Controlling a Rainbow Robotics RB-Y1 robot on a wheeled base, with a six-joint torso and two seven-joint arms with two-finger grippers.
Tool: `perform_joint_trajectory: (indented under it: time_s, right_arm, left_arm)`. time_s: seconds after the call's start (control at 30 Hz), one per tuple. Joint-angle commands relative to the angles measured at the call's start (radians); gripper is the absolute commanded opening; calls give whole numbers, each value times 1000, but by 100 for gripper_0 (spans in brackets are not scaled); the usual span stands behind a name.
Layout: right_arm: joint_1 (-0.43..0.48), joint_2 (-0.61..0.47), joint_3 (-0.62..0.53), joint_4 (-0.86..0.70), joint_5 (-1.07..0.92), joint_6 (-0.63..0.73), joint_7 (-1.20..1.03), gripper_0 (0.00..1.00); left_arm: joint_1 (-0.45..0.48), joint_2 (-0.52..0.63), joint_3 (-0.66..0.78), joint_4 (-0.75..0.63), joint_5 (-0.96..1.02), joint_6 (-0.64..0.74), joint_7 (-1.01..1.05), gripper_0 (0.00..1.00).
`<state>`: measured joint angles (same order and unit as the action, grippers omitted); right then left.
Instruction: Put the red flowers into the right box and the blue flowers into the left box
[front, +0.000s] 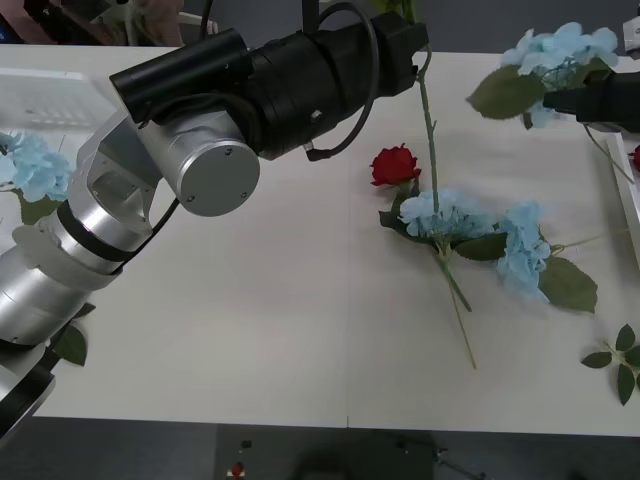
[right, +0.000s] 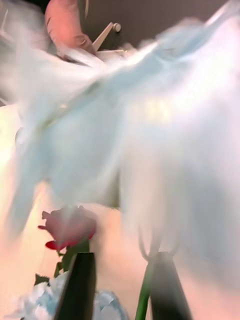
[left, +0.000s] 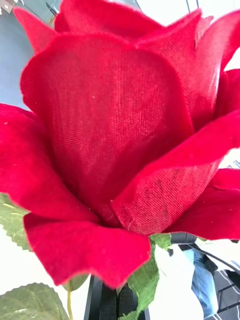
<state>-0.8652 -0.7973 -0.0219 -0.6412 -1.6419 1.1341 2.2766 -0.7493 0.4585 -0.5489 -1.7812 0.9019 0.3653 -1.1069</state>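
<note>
— Left side?
— The left box (front: 45, 100) sits at the far left edge; the left gripper (left: 117, 300) pinches a red rose (left: 120, 140) by its stem (front: 430, 130)

— Right side?
— The right gripper (right: 120, 285) releases a blue flower (front: 560, 55) above the table (front: 250, 330); the right box (front: 628, 200) lies beyond

The bulky black and silver left arm (front: 200, 110) is stretched across the pale tabletop (front: 280, 330), a long green stem (front: 430, 130) hanging down from its far end. A deep-red artificial rose (front: 395, 165) is laid beside two pale-blue hydrangea-like clusters (front: 480, 230). Another blue cluster (front: 560, 55) is being released at the black right tool (front: 590, 100). A white slotted basket (front: 50, 100) is seen at far left.
</note>
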Motion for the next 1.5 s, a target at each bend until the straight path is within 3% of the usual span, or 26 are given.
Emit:
perform_joint_trajectory:
  time_s: [0.03, 0.2, 0.5, 0.67, 1.07, 1.27, 1.5]
  right_arm:
    - [-8, -43, 27, -15, -9, -30, 29, 65]
    - [-8, -51, 27, -14, 37, -19, 50, 69]
    - [101, -112, 25, -15, -26, -11, 250, 71]
    - [118, -131, 23, -14, -38, 18, 311, 71]
    - [166, -171, -24, -86, -440, 383, 429, 71]
    - [296, -181, -44, -291, -644, 424, 429, 70]
    - [566, -172, -50, -750, -786, 147, 429, 71]
  left_arm:
    - [-30, 8, 15, -30, 5, -17, 39, 0]
    - [-30, 8, 15, -30, 5, -17, 39, 0]
    - [-30, 8, 15, -30, 5, -17, 39, 0]
    - [-30, 8, 15, -30, 5, -17, 39, 0]
    - [-30, 8, 15, -30, 5, -17, 39, 0]
    - [-30, 8, 15, -30, 5, -17, 39, 0]
    - [-30, 8, 15, -30, 5, -17, 39, 0]
